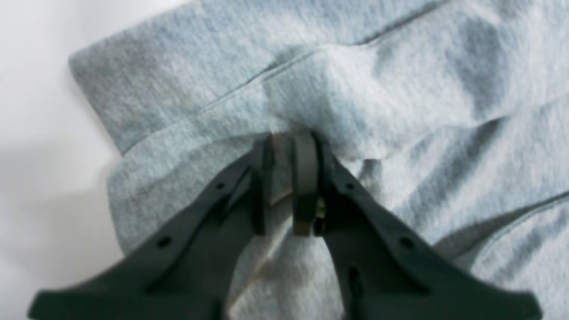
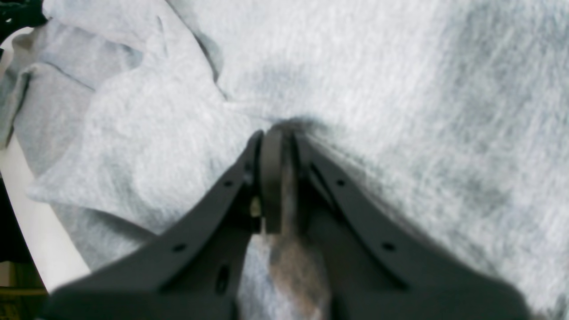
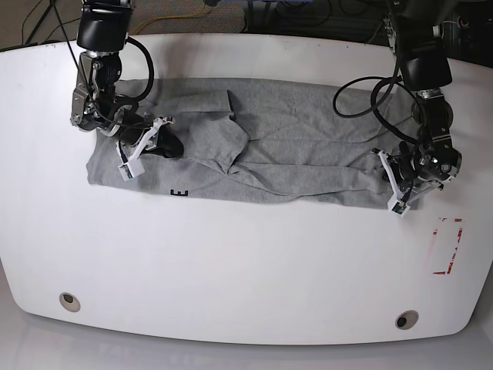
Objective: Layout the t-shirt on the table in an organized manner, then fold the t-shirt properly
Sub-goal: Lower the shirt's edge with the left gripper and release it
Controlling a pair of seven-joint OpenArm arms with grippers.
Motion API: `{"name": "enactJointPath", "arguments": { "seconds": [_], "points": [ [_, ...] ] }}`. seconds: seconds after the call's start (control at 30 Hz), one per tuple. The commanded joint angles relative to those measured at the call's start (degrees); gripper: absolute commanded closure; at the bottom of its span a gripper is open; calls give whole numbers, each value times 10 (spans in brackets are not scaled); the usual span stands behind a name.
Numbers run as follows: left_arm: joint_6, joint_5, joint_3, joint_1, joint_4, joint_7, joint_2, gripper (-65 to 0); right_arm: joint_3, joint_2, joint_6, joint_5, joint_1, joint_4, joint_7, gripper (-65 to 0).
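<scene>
While the t-shirt (image 3: 293,146) lies spread lengthwise across the far half of the table (image 3: 231,262), the left gripper (image 1: 289,146) is clamped on a fabric fold at one end, and the right gripper (image 2: 278,138) pinches cloth at the other.

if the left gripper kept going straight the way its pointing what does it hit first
More of the t-shirt itself: the left gripper is shut on a raised pinch of the grey cloth, and further folded layers lie directly ahead. Beyond those the depth is unclear.
</scene>
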Motion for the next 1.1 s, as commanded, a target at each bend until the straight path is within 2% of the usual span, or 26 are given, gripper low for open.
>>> {"name": "enactJointPath", "arguments": {
  "seconds": [0.0,0.1,0.3,0.47,0.67,1.07],
  "points": [
    [-9,9,1,1,23,44,-15,-71,-1,6,-22,-46,0,-1,-32,-51],
    [-9,7,1,1,48,55,-22,-89,-1,4,-22,-46,2,0,-33,-51],
    [-9,7,-5,3,106,58,-29,-215,-3,2,-22,-46,6,0,-34,-51],
    [-9,6,-29,13,162,58,-38,-271,-22,1,-22,-44,6,0,-34,-51],
    [-9,-3,-33,22,219,82,-39,-300,-31,4,-22,-22,3,0,-34,-51],
    [-9,-111,-78,133,342,162,-39,-332,-31,2,-22,-17,3,0,-34,-51]
  ]
}}
